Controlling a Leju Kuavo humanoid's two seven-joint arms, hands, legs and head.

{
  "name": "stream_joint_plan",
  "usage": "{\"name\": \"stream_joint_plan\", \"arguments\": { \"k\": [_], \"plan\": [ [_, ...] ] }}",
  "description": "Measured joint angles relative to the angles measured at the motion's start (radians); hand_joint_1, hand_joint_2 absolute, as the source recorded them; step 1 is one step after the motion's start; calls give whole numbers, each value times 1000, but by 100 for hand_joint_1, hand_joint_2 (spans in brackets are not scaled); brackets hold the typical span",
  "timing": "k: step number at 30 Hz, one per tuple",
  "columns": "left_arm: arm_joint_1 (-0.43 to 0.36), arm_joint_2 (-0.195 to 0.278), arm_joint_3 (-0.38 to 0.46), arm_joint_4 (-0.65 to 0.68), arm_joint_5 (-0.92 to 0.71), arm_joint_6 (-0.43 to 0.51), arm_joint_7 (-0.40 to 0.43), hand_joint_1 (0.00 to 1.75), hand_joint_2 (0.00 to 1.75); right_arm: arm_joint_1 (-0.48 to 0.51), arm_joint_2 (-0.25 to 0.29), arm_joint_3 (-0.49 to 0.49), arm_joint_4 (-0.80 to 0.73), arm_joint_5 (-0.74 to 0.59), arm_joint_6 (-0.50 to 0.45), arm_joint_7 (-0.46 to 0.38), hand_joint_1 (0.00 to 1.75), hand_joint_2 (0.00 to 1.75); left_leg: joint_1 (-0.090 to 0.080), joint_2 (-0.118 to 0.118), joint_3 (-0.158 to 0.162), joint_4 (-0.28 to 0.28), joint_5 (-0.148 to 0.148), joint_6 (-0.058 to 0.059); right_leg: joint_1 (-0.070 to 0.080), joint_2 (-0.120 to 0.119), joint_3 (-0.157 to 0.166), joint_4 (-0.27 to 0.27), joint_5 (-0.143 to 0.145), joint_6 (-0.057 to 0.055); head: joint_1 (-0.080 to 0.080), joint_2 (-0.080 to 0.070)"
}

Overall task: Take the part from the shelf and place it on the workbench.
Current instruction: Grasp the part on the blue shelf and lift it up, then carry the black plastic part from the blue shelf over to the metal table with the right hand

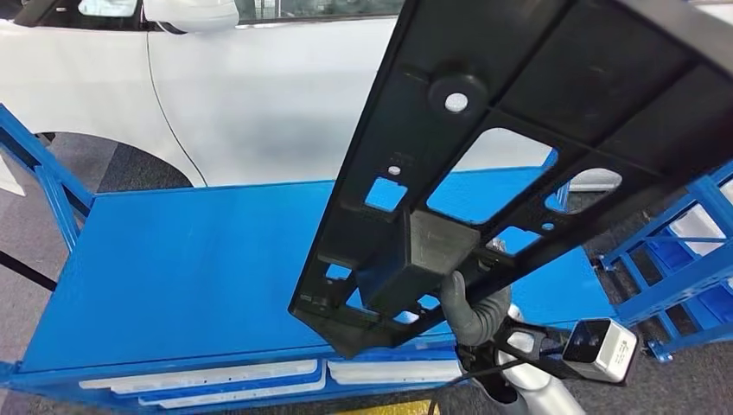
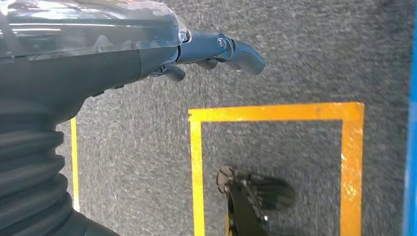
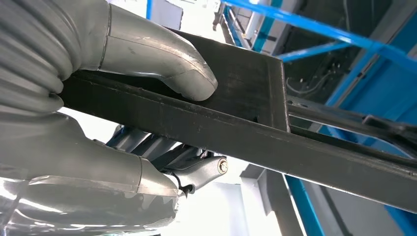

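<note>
the big black part [image 1: 510, 147] is held up in the air by the right hand [image 1: 471, 303], tilted, above the blue workbench [image 1: 190, 268]; the left hand [image 2: 216, 51] is hung over the grey floor [image 2: 295, 59], fingers open with nothing in them.

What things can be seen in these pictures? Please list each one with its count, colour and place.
part: one, black, long panel with cut-outs, held tilted above the workbench.
workbench: one, blue flat top, in front of the robot.
car: one, white, behind the workbench.
shelf frame: one, blue, to the right of the workbench.
floor marking: yellow lines, on grey carpet under the left arm.
right hand: one, grey, grips the part near its lower end, thumb pressed on it.
left hand: one, dark, hangs over the floor, holding nothing.
</note>
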Motion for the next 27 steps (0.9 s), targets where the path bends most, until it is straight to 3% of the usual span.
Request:
{"name": "stream_joint_plan", "arguments": {
  "k": [2, 3, 4, 5, 7, 9, 12, 13, 15, 17, 18, 19, 20, 21, 22, 24, 25, 27],
  "plan": [
    [1, 6, 0, 0, -4, 1, 3, 0, 175, 13, -3, 1, -12, 14, -3, -8, 175, 175, -1, 0, -22, 1, 15, 3, -2, 0, -42, 131, -86, 5, 0, 0],
    [2, 8, 0, 0, -5, 1, 3, 0, 175, 21, -4, 2, -16, 18, -5, -10, 175, 175, -2, 0, -32, 2, 21, 3, -2, 0, -50, 178, -105, 6, 0, 0],
    [3, 11, 0, 0, -6, 1, 3, 0, 175, 28, -6, 3, -19, 21, -7, -11, 175, 175, -2, 0, -42, 3, 28, 1, -3, 0, -41, 192, -105, 6, 0, 0],
    [4, 13, 0, 0, -6, 1, 3, 0, 175, 33, -7, 3, -21, 23, -8, -11, 175, 175, -3, 0, -51, 5, 34, -1, -3, 0, -11, 164, -87, 4, 0, 0],
    [4, 14, 0, 0, -7, 0, 3, 0, 175, 36, -8, 4, -28, 27, -7, -12, 175, 175, -4, -1, -65, 9, 44, -6, -1, 0, 89, 23, -44, -6, 0, 0],
    [4, 15, 0, 0, -7, 0, 3, 0, 175, 39, -8, 5, -36, 31, -2, -13, 175, 175, -6, -1, -71, 10, 55, -16, 5, 0, 158, -86, -25, -16, 0, 0],
    [5, 16, 0, 0, -9, 0, 2, 0, 175, 46, -8, 5, -44, 41, 17, -13, 175, 175, -5, -1, -75, 8, 70, -35, 9, -2, 159, -110, -11, -30, 0, 0],
    [6, 16, 0, 0, -11, 0, 1, 0, 175, 48, -8, 5, -45, 45, 22, -13, 175, 175, -4, -2, -81, 14, 62, -40, 6, -4, 153, -114, -3, -37, 0, 0],
    [8, 17, 0, 0, -13, 0, -2, 0, 175, 51, -7, 5, -49, 50, 26, -13, 175, 175, -2, -2, -105, 76, -4, -48, 2, -8, 134, -119, 18, -52, -1, 0],
    [8, 17, 0, 0, -16, -3, -5, 0, 175, 61, -7, 5, -53, 63, 26, -12, 175, 175, 0, -2, -144, 205, -98, -55, 4, -9, 109, -117, 36, -58, -1, 0],
    [9, 17, 0, 0, -18, -4, -5, 0, 175, 68, -6, 5, -57, 72, 25, -11, 175, 175, 1, -2, -155, 264, -123, -58, 6, -10, 96, -115, 46, -58, -1, 0],
    [9, 16, 0, 0, -20, -6, -5, 0, 175, 75, -6, 5, -61, 82, 23, -10, 175, 175, 1, -2, -153, 298, -125, -59, 6, -11, 81, -113, 55, -57, -1, 0],
    [8, 16, 0, 0, -22, -7, -4, 0, 175, 81, -6, 5, -66, 89, 22, -9, 175, 175, 1, -2, -133, 293, -106, -59, 7, -11, 67, -109, 63, -56, -1, 0],
    [8, 16, 0, 0, -23, -8, -4, 0, 175, 85, -5, 5, -71, 93, 21, -9, 175, 175, 1, -2, -93, 250, -77, -57, 8, -10, 53, -105, 71, -54, -1, 0],
    [7, 16, 0, 0, -23, -8, -4, 0, 175, 87, -5, 5, -75, 95, 20, -9, 175, 175, 0, -2, -40, 180, -56, -52, 8, -10, 42, -100, 78, -52, -1, 0],
    [4, 16, 0, 0, -24, -8, -4, 0, 175, 90, -5, 4, -84, 96, 19, -9, 175, 175, -4, -3, 54, 38, -54, -42, 11, -10, 28, -93, 91, -43, -1, 0],
    [3, 16, 0, 0, -24, -8, -4, 0, 175, 91, -5, 4, -87, 97, 19, -8, 175, 175, -7, -4, 76, -1, -62, -36, 11, -10, 26, -93, 98, -38, -1, 0],
    [3, 15, 0, 0, -26, -8, 0, 0, 175, 93, -5, 2, -93, 99, 21, 0, 175, 175, -9, -4, 75, -17, -56, -25, 11, -10, 25, -97, 113, -25, -1, 0]
  ]
}}
